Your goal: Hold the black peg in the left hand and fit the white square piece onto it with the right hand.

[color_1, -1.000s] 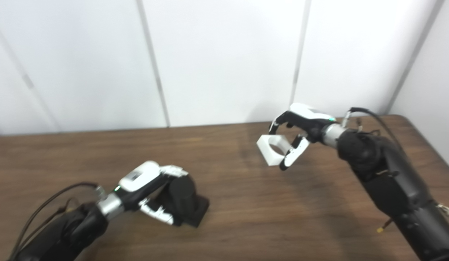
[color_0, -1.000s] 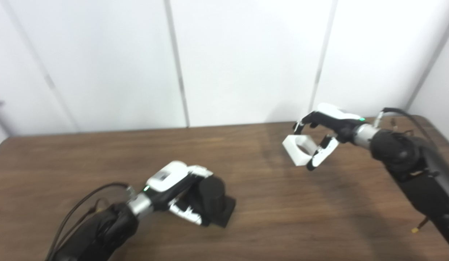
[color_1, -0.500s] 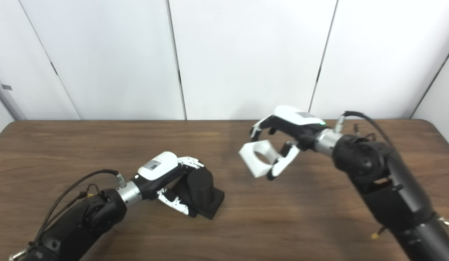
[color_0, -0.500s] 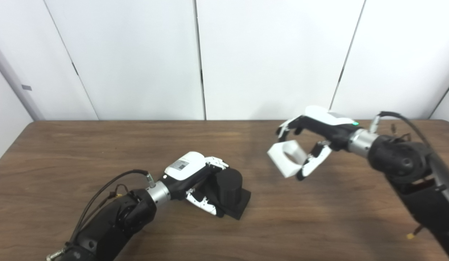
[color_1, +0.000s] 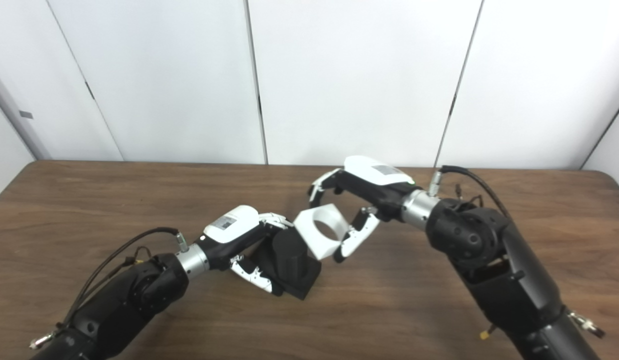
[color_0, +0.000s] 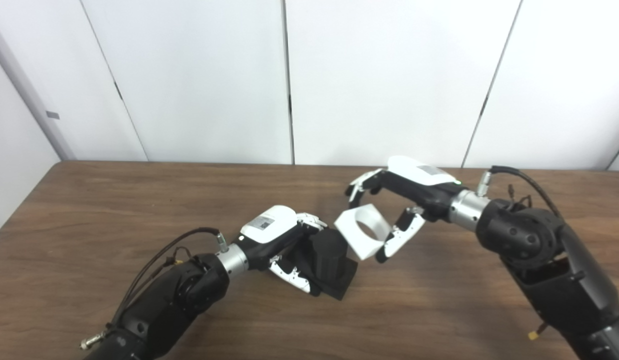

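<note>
My left hand point(color_0: 284, 245) is shut on the black peg point(color_0: 332, 260), a black cylinder on a square base, held low over the brown table point(color_0: 89, 210) near its middle. My right hand point(color_0: 399, 200) is shut on the white square piece point(color_0: 362, 232), which has a round hole through it. The white piece is tilted and sits just right of the peg's top, its lower left edge at the peg; I cannot tell if they touch. In the right eye view the peg point(color_1: 289, 262) and the white piece point(color_1: 322, 232) stand the same way.
White wall panels point(color_0: 389, 75) stand behind the table's far edge. Cables run off both forearms, one on the left point(color_0: 159, 255) and one on the right point(color_0: 519, 177).
The camera has shifted. My right hand has carried the white piece leftward to the peg's top. My left hand still holds the peg, tilted a little more toward the white piece.
</note>
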Robot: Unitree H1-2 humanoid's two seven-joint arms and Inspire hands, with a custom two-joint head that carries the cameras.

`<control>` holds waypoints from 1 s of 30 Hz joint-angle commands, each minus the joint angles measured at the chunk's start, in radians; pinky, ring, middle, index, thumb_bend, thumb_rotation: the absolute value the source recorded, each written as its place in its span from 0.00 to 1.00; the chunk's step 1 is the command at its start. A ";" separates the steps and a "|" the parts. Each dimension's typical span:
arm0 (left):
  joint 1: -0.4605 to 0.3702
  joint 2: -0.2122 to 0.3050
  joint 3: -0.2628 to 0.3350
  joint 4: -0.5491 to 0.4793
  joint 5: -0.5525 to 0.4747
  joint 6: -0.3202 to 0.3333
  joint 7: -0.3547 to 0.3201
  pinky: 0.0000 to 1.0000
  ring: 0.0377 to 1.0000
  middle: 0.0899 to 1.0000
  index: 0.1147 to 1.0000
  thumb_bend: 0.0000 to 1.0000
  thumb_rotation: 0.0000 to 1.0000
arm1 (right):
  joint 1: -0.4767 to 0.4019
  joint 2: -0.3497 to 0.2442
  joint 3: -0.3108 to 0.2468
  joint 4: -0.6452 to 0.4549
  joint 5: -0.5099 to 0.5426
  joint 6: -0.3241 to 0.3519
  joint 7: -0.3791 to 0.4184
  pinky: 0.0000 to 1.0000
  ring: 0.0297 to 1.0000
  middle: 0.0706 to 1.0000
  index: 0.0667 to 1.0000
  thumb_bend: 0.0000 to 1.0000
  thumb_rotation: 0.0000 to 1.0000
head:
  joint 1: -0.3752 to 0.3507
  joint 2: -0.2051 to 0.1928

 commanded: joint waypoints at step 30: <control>0.040 -0.028 -0.052 0.010 0.075 0.069 -0.132 0.73 0.84 0.77 0.42 0.52 0.07 | -0.040 0.071 0.035 0.077 -0.017 -0.043 -0.025 0.73 0.82 0.77 0.44 0.52 0.13 | 0.016 0.014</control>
